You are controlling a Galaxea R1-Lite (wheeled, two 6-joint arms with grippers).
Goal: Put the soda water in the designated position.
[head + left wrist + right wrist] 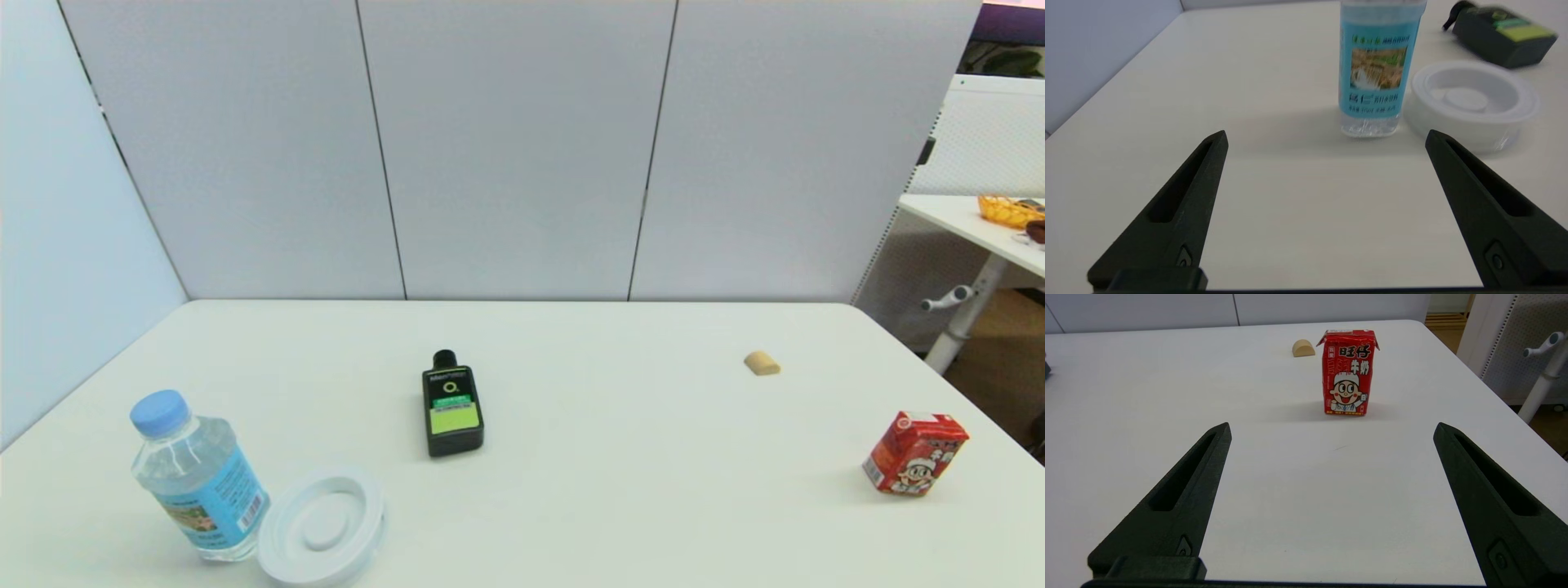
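The soda water (198,478) is a clear bottle with a light blue cap and label, standing upright at the table's near left. A round white dish (323,525) sits just to its right, nearly touching it. In the left wrist view the soda water (1376,69) stands a short way ahead of my open left gripper (1325,136), slightly off the gap's middle, with the white dish (1472,102) beside it. My right gripper (1331,428) is open over bare table, well short of a red milk carton (1348,373). Neither arm shows in the head view.
A flat black bottle with a green label (451,406) lies mid-table. A small tan block (762,363) rests at the far right and the red carton (914,453) stands near the right edge. Grey partition walls close the back and left.
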